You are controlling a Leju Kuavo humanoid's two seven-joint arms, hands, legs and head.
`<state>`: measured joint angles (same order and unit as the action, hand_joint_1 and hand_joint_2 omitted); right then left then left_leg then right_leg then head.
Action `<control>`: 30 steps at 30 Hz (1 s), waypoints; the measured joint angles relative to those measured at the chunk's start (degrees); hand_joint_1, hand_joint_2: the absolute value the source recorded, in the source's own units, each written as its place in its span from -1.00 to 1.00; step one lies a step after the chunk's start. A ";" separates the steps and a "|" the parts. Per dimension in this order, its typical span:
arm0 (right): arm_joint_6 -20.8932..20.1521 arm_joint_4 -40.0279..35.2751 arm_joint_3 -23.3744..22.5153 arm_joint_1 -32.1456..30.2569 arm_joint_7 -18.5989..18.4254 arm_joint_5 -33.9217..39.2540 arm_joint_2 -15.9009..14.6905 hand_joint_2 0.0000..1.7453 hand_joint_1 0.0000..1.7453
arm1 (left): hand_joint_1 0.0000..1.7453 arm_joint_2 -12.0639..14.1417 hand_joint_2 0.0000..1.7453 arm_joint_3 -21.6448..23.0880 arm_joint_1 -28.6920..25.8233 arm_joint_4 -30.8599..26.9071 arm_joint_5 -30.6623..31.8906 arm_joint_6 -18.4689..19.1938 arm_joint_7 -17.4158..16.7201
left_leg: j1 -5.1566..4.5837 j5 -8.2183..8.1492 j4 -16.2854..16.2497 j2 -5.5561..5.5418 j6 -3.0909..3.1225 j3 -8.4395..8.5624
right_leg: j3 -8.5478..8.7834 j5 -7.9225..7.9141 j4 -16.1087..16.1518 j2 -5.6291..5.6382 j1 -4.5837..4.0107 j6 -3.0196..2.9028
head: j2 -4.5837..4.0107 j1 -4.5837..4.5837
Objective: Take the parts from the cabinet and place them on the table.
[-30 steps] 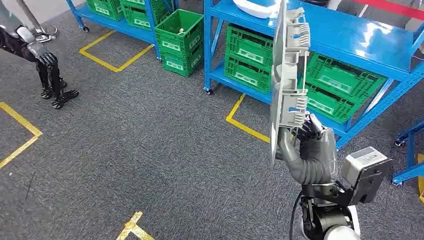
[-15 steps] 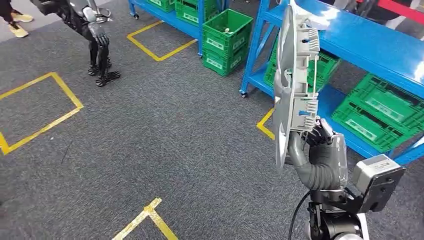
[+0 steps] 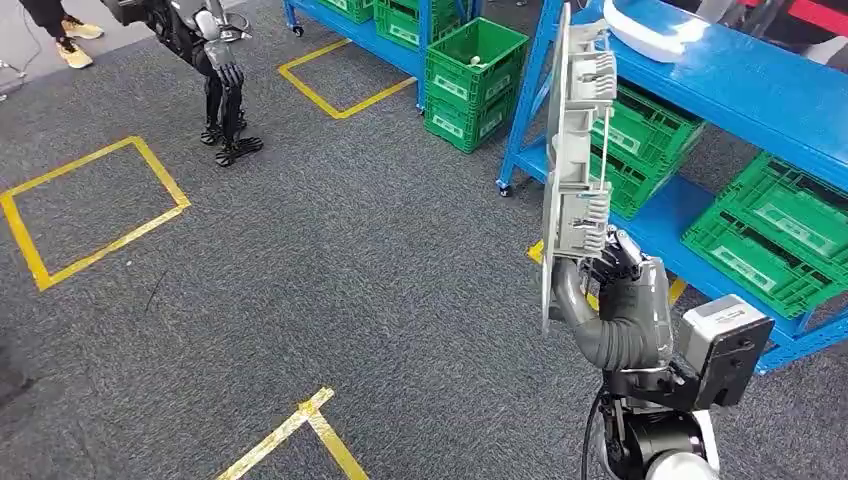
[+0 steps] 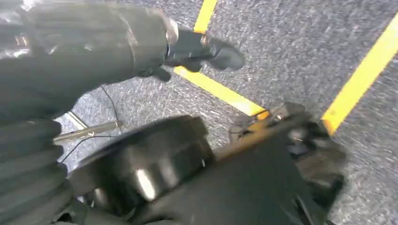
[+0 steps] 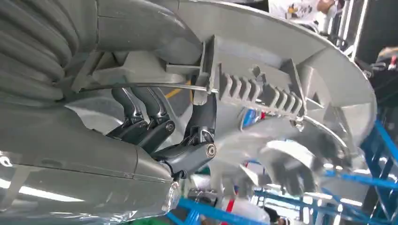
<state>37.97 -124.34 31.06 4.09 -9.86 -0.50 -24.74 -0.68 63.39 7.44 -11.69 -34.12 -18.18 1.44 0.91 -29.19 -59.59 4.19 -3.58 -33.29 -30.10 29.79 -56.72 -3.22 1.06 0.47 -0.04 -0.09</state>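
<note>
- Grey plastic makes up the part (image 3: 575,150), a large disc-like moulding with ribs and clips along its edge, held upright and edge-on to the head view, rising well above the right hand (image 3: 622,290).
- Right hand grips the part at its lower end: the thick grey thumb (image 3: 570,300) lies against one face and the darker fingers (image 5: 155,126) curl over the ribbed side, as the right wrist view shows from close behind.
- Right arm comes up from the lower right of the head view, forearm raised steeply, with the ribbed grey wrist cover just under the part and a boxy grey wrist camera (image 3: 725,345) beside it.
- Left hand (image 4: 202,47) hangs low over the grey carpet (image 3: 330,280) near yellow floor tape (image 4: 220,91); the blurred left wrist view shows nothing in it, but I cannot tell how its fingers lie.
- Blue shelving (image 3: 760,90) stands behind the part, with green crates (image 3: 770,235) on its lower level and a white object (image 3: 655,30) on the upper shelf.
- Another green crate (image 3: 470,70) stands on the floor by the rack's leg.
- Far to the upper left, a second dark humanoid robot (image 3: 215,75) stands on the carpet, and a person's shoes (image 3: 75,30) show near the top edge.
- Yellow tape outlines (image 3: 95,215) mark rectangles on the carpet.
</note>
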 joint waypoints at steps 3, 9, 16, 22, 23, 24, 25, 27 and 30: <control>-0.13 0.02 0.48 0.10 0.04 -0.02 -0.04 1.00 1.00 | -1.00 -0.04 1.00 0.04 -0.12 0.02 0.02 0.00 -0.04 | -0.52 -0.15 0.04 -0.13 2.32 -0.68 | -0.43 0.21 -0.66 -0.97 -0.51 0.67 | 0.00 0.44; -0.35 0.04 0.72 0.11 0.09 0.00 -0.04 1.00 1.00 | -1.00 -0.11 1.00 0.04 -0.03 0.00 -0.11 0.00 0.20 | -0.60 0.40 0.28 -3.53 4.06 -0.79 | -6.03 8.52 -14.52 2.63 -0.08 1.40 | 0.00 1.49; -3.74 0.88 1.97 1.37 2.41 0.07 0.24 1.00 1.00 | -1.00 0.02 1.00 0.04 -0.02 0.00 -0.74 -0.66 -0.22 | -1.76 0.52 0.27 -6.71 4.24 -0.74 | -1.81 -0.05 -3.05 6.34 -1.06 -2.63 | 0.00 2.34; -5.73 2.03 3.45 3.20 7.25 2.03 2.03 1.00 1.00 | -1.00 1.07 1.00 0.13 -0.05 0.02 -1.94 -1.88 0.26 | -1.55 -1.34 -2.10 -4.59 2.50 -2.62 | -0.84 -1.37 0.81 3.85 -0.93 -2.20 | 0.00 2.28; -5.66 2.14 3.60 3.44 8.17 2.34 2.25 1.00 1.00 | -1.00 1.11 1.00 0.13 -0.01 0.02 -2.25 -2.14 0.50 | -1.30 -3.47 -5.73 -4.16 2.10 -4.36 | -0.89 -1.44 0.81 3.27 -0.85 -2.32 | 0.00 1.84; -5.31 2.21 3.76 3.64 9.00 2.30 2.47 1.00 1.00 | -1.00 1.26 1.00 0.11 -0.03 0.02 -2.62 -2.58 0.88 | -0.92 -5.35 -9.92 -4.14 1.74 -6.30 | -0.91 -1.42 0.69 2.71 -0.85 -2.33 | 0.00 1.51; -4.83 2.21 3.82 3.87 9.71 2.12 2.71 1.00 1.00 | -1.00 1.42 1.00 0.11 -0.04 0.02 -3.11 -3.08 1.31 | -0.68 -6.78 -13.87 -4.16 1.38 -8.14 | -0.93 -1.32 0.61 2.11 -0.85 -2.25 | 0.00 1.18; -3.85 2.19 4.00 4.09 10.45 1.68 2.97 1.00 1.00 | -1.00 1.66 1.00 0.11 -0.08 0.02 -4.04 -4.00 1.94 | -0.21 -5.51 -14.62 -4.08 0.77 -8.35 | -0.89 -1.13 0.37 1.03 -0.74 -2.00 | 0.00 0.50; -2.67 1.55 3.87 4.14 10.45 1.10 3.08 1.00 1.00 | -1.00 1.90 1.00 0.02 -0.32 0.02 -6.36 -5.33 2.41 | 0.27 1.19 -1.13 -1.47 0.30 -1.12 | -0.85 -0.30 -0.72 0.07 -0.47 -1.00 | 0.00 -0.13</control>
<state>35.30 -122.79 34.93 8.23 0.59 0.59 -21.66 1.22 63.41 7.13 -11.67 -40.48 -23.52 3.85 1.18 -28.00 -60.72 2.72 -3.29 -34.42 -30.95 29.49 -57.44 -3.15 0.60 -0.53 -0.04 -0.22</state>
